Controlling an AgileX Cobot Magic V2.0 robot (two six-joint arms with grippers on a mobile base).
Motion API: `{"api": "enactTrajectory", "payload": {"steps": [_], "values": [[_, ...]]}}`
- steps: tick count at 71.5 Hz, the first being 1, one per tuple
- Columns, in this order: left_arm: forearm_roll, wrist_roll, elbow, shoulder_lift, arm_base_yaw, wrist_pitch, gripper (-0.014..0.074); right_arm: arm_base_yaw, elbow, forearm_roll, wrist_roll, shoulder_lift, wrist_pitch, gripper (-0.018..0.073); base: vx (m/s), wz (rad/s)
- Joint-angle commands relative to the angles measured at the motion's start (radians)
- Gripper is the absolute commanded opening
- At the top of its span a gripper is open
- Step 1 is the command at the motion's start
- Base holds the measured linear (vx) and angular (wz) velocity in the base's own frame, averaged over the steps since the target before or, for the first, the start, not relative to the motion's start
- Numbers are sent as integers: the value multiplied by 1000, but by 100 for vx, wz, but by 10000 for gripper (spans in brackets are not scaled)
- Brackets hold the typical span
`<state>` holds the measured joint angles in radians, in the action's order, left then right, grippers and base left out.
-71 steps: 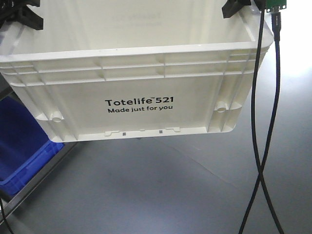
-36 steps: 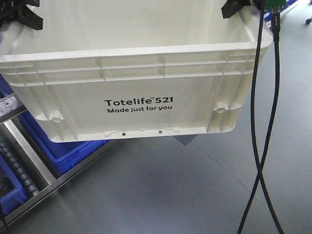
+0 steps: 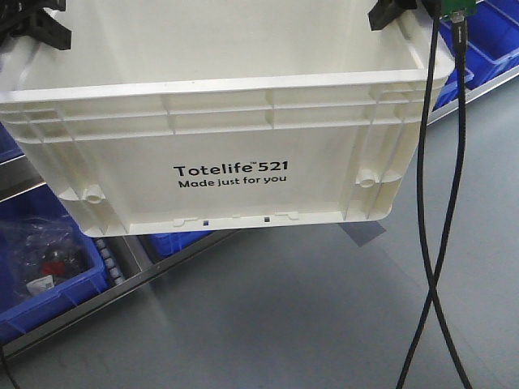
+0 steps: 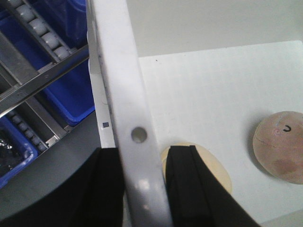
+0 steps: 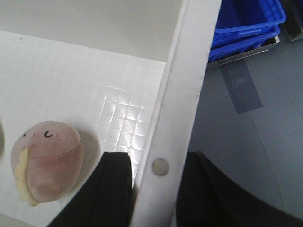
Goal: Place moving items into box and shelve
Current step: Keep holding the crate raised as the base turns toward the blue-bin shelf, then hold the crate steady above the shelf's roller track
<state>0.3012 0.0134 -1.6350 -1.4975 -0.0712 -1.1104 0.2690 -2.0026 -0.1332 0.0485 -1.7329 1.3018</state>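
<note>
Aloft over grey floor [image 3: 276, 324], both jaws clamp opposite rims of the box [image 3: 235, 138].

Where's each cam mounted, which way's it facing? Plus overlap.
Front: on the robot's body, facing forward-down at the box wall; left gripper and right gripper tips in the top corners.
Left wrist: above the left gripper, looking down its clamp on the box rim; cream ball, pink ball inside.
Right wrist: same over the opposite rim; pink ball, blue bins beyond.
Shared: box everywhere; pink ball in both wrist views.
</note>
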Motion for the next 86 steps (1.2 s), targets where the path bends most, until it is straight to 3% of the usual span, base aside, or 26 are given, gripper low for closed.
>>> {"api": "enactTrajectory", "payload": {"steps": [1, 86], "values": [[210, 9, -48, 51, -25, 123, -17, 25, -44, -164, 37, 66, -76, -11, -8, 30], [210, 9, -48, 51, -25, 123, -17, 25, -44, -164, 37, 66, -75, -11, -1, 34]]}}
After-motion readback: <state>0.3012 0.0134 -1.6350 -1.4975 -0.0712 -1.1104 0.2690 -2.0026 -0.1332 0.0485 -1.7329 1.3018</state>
